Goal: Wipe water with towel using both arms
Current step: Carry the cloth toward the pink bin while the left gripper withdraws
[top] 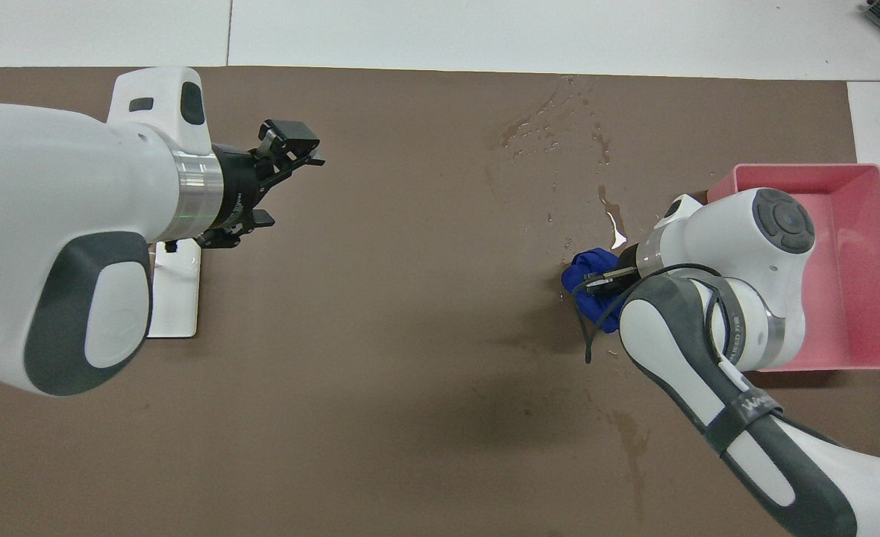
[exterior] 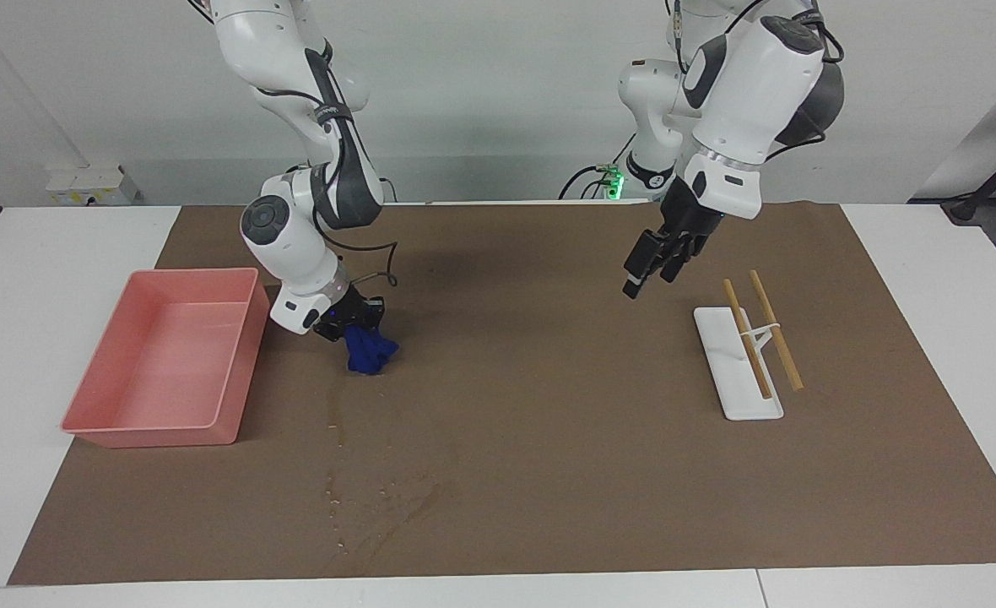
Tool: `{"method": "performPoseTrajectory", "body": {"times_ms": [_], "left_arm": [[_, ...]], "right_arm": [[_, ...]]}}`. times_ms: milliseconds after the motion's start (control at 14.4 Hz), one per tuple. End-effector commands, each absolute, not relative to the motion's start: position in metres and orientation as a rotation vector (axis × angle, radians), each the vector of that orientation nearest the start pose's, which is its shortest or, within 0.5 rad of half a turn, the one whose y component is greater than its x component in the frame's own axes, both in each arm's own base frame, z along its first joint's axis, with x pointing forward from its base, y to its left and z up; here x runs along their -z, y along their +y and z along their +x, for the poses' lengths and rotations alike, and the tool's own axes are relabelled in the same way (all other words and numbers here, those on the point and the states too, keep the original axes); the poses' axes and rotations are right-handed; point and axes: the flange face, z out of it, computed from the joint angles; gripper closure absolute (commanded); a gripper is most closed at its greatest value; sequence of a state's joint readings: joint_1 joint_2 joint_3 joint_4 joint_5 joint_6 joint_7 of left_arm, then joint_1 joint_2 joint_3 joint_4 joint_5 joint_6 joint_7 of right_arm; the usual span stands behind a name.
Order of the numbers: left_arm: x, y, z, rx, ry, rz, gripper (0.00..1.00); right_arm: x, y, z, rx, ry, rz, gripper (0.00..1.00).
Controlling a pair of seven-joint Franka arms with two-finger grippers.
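Pink plastic tray [exterior: 157, 371] sits at the right arm's end of the brown mat [exterior: 549, 473]; just beside it the right gripper [exterior: 348, 325] clenches the bunched royal-blue cloth towel [exterior: 369, 352] low over the mat. The faint glinting water smear [exterior: 388, 507] lies farther from the robots than the towel. The left gripper [exterior: 643, 272] hangs released, gripping nothing, near the white rack with two wooden sticks [exterior: 747, 355].

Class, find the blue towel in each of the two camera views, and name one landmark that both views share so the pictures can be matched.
Facing view: the towel hangs bunched from the right gripper, beside the pink tray.
Overhead view: the towel shows at the right gripper, just before the water.
Shared landmark: the pink tray.
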State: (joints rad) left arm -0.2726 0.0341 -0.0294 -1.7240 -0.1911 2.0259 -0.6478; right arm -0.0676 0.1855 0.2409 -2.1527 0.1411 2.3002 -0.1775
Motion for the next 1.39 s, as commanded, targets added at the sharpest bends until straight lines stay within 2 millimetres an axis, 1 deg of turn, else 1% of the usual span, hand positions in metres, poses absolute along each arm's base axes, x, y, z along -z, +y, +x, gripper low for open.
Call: {"method": "performPoseTrajectory", "body": {"times_ms": [0, 69, 139, 278, 347, 417, 486, 556, 695, 834, 903, 973, 1042, 1112, 1251, 1320], "left_arm": [[-0.576, -0.142, 0.576, 0.234, -0.34, -3.301, 0.0], [-0.575, -0.117, 0.577, 0.229, -0.224, -3.248, 0.0], [-0.574, -0.096, 0.577, 0.196, -0.11, -3.22, 0.0], [-0.572, -0.071, 0.575, 0.123, 0.127, -3.18, 0.0], [-0.578, -0.059, 0.574, 0.09, 0.22, -3.125, 0.0], [-0.585, -0.052, 0.574, 0.049, 0.279, -3.1, 0.0], [-0.592, -0.043, 0.572, 0.012, 0.28, -3.102, 0.0], [-0.598, -0.042, 0.569, -0.019, 0.277, -3.102, 0.0], [-0.603, -0.049, 0.56, -0.06, 0.295, -3.106, 0.0], [-0.607, -0.055, 0.555, -0.11, 0.313, -3.104, 0.0], [-0.618, -0.055, 0.556, -0.07, 0.31, -3.109, 0.0], [-0.62, -0.054, 0.554, -0.053, 0.309, -3.113, 0.0], [-0.618, -0.053, 0.553, -0.048, 0.304, -3.116, 0.0], [-0.615, -0.054, 0.551, -0.048, 0.3, -3.116, 0.0], [-0.612, -0.05, 0.551, -0.017, 0.288, -3.117, 0.0], [-0.616, -0.049, 0.552, 0.002, 0.281, -3.124, 0.0]], "right_arm": [[-0.3, 0.059, 0.556, 0.037, -0.577, -2.997, 1.0], [-0.291, 0.054, 0.564, 0.096, -0.605, -2.996, 1.0], [-0.277, 0.054, 0.571, 0.127, -0.622, -2.997, 1.0], [-0.255, 0.052, 0.593, 0.2, -0.636, -2.996, 1.0], [-0.249, 0.053, 0.605, 0.234, -0.63, -2.989, 1.0], [-0.24, 0.052, 0.618, 0.267, -0.619, -2.981, 1.0], [-0.238, 0.053, 0.629, 0.311, -0.614, -2.975, 1.0], [-0.239, 0.057, 0.636, 0.335, -0.624, -2.97, 1.0], [-0.247, 0.055, 0.649, 0.376, -0.626, -2.969, 1.0], [-0.249, 0.057, 0.662, 0.4, -0.667, -2.973, 1.0], [-0.245, 0.059, 0.665, 0.408, -0.673, -2.971, 1.0], [-0.243, 0.062, 0.667, 0.41, -0.677, -2.967, 1.0], [-0.241, 0.068, 0.67, 0.413, -0.693, -2.961, 1.0], [-0.246, 0.074, 0.677, 0.441, -0.718, -2.958, 1.0], [-0.247, 0.08, 0.69, 0.476, -0.804, -2.966, 1.0], [-0.247, 0.092, 0.693, 0.487, -0.857, -2.963, 1.0]]}}
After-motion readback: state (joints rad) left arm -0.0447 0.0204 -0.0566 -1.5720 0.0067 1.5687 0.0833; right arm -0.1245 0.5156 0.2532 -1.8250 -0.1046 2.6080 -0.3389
